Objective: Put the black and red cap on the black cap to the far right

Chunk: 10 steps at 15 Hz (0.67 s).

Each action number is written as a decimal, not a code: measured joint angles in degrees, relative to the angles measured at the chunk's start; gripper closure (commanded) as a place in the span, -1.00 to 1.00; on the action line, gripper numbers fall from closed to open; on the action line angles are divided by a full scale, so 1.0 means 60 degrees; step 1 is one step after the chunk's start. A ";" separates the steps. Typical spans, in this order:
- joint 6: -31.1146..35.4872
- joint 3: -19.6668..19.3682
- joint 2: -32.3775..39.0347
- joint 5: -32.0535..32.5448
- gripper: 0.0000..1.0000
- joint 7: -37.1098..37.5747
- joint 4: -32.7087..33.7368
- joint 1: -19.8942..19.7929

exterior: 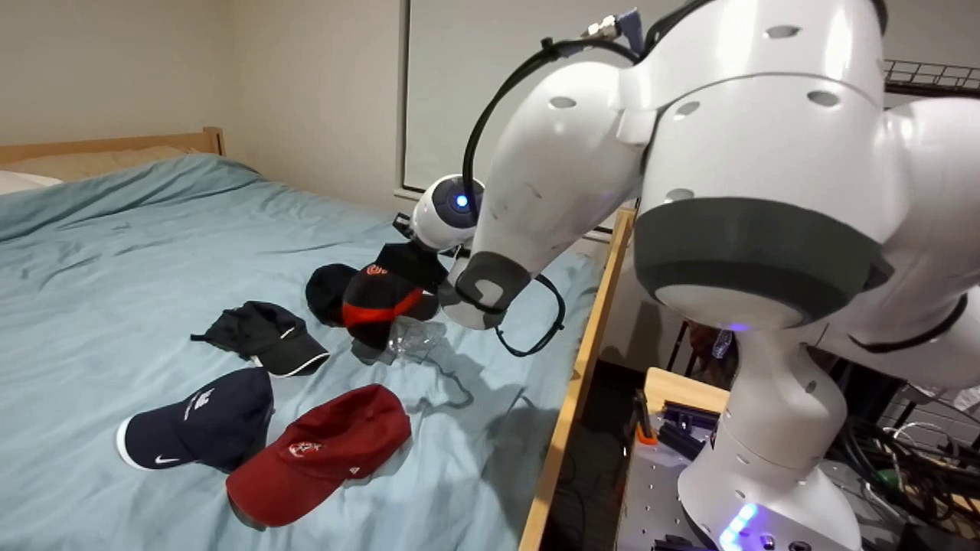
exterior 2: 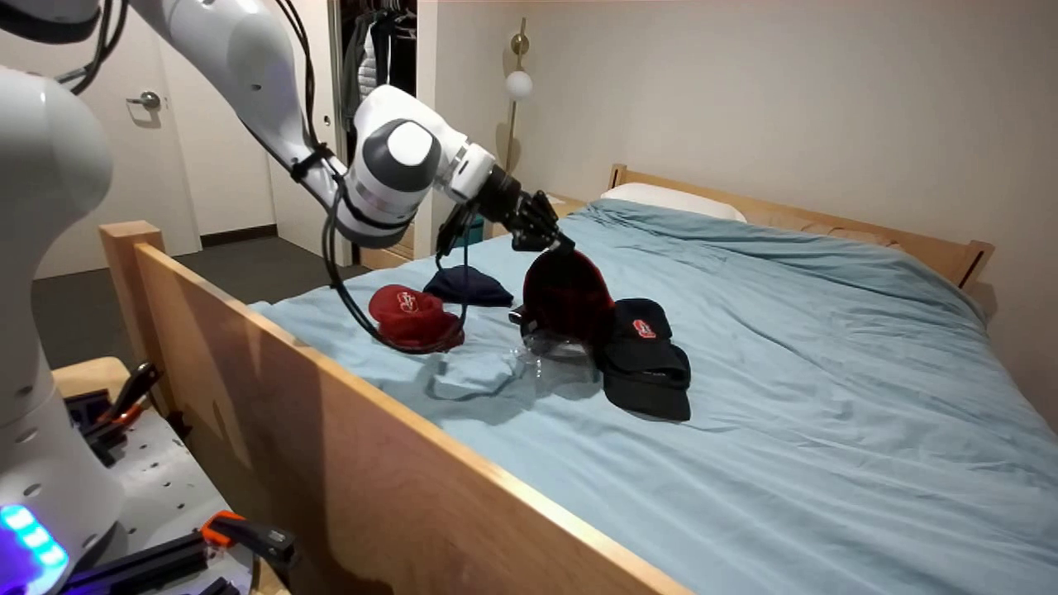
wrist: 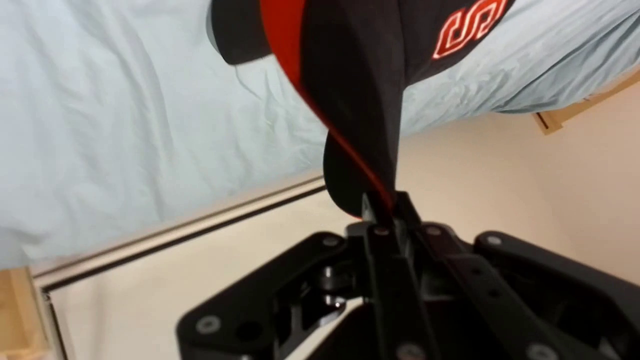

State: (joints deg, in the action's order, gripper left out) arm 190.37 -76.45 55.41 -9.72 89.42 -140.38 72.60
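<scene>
The black and red cap (exterior: 387,302) shows a red band in an exterior view. My gripper (exterior 2: 560,243) is shut on its edge, and the cap hangs tilted, its dark inside (exterior 2: 569,296) facing an exterior view. The wrist view shows the fingers (wrist: 390,202) pinching red-trimmed fabric, with an S logo (wrist: 470,29) on the cap. I cannot tell whether its lower edge touches the bed. The black cap (exterior 2: 645,335) lies right beside it, with a small red emblem. Its crown (exterior: 331,295) is partly hidden behind the held cap. A lower black brim (exterior 2: 649,397) may belong to another cap.
Crumpled clear plastic (exterior: 417,337) lies under the held cap. A smaller black cap with a pale-edged brim (exterior: 268,337), a navy cap (exterior: 203,421) and a dark-red cap (exterior: 321,455) lie on the blue bed. A wooden footboard (exterior 2: 397,413) stands between robot base and bed.
</scene>
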 measured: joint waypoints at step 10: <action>0.0059 -0.0976 -0.0587 -0.0177 0.90 -0.4529 0.1684 -0.0845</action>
State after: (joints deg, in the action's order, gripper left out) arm 190.73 -82.31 51.88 -10.78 62.24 -130.28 67.53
